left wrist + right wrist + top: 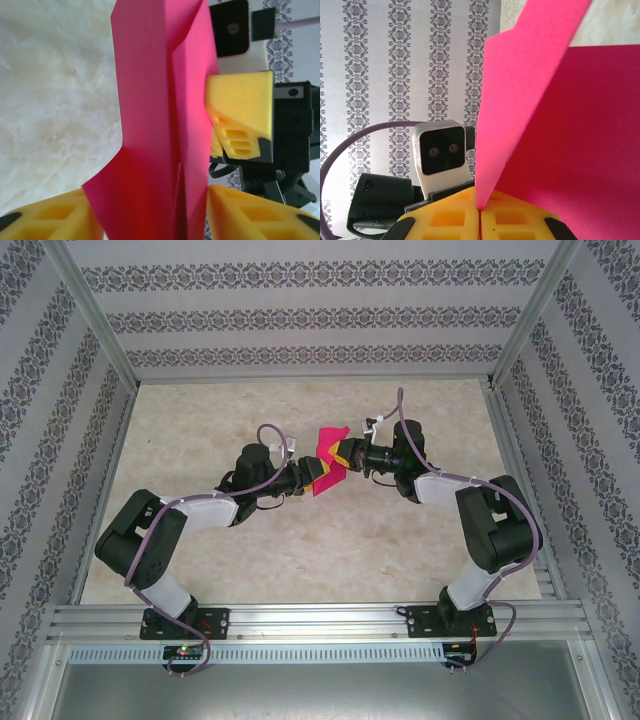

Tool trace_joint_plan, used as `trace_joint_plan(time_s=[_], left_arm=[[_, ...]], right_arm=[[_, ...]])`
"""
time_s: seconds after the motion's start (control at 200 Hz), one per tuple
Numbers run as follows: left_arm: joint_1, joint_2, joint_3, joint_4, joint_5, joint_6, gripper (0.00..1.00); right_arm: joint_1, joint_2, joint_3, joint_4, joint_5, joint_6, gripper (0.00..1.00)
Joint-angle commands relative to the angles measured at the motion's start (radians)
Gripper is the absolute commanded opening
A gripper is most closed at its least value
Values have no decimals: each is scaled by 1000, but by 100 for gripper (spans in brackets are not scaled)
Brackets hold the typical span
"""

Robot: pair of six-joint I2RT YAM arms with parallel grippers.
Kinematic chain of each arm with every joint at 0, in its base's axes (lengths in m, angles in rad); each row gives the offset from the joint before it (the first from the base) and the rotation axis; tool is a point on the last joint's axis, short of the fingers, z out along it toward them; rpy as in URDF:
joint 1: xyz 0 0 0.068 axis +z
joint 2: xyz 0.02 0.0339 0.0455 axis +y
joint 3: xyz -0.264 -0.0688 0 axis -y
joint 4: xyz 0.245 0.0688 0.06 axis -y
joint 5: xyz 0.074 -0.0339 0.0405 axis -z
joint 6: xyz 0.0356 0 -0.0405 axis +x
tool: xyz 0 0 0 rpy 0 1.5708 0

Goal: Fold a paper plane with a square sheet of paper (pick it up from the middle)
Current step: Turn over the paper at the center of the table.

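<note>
The pink paper [150, 125] is up in the air over the middle of the worktop [300, 570], between the two arms. It is already partly folded — the left wrist view shows layered flaps and a long crease running down it. The right jaws are clenched on one edge of it. In the right wrist view the two yellow pads [445, 220] meet with the sheet pinched in the seam between them, and one flap stands up and away from the flat panel. The left jaws sit either side of the lower end of the paper with a gap between them. I cannot tell whether they are pressing on it or only straddling it.

My reading is that I am mid-fold, either handing the paper over or pressing a crease. To do it well I would treat the right grip as the firm anchor and do all the moving with the left arm [200, 510]. Before I close the left jaws I want the layers lined up along the crease, so they pinch every layer together rather than one flap. I would close slowly and squarely across the fold — thin paper will likely buckle or tear if the arms pull apart or twist against each other. I would release the right side only once the left visibly holds.
</note>
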Motion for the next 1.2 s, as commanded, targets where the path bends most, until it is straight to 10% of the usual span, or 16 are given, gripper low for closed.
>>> trace_joint_plan(time_s=[0.0, 0.27, 0.465, 0.709, 0.954, 1.199], left_arm=[[11, -14, -21, 150, -13, -19, 45], [11, -50, -19, 59, -58, 57, 12], [10, -110, 50, -239, -122, 233, 10], [-80, -136, 382, -1210, -740, 623, 10], [-212, 65, 679, -1744, -1319, 598, 10], [-267, 277, 798, -1798, -1307, 559, 12]], right_arm=[[-12, -5, 14, 48, -34, 17, 9], [-48, -43, 31, -114, -30, -75, 30], [-93, -153, 88, -515, 108, -344, 62], [-96, -267, 88, -828, 412, -584, 79], [-95, -305, 40, -852, 543, -599, 82], [-97, -295, 20, -871, 600, -592, 82]])
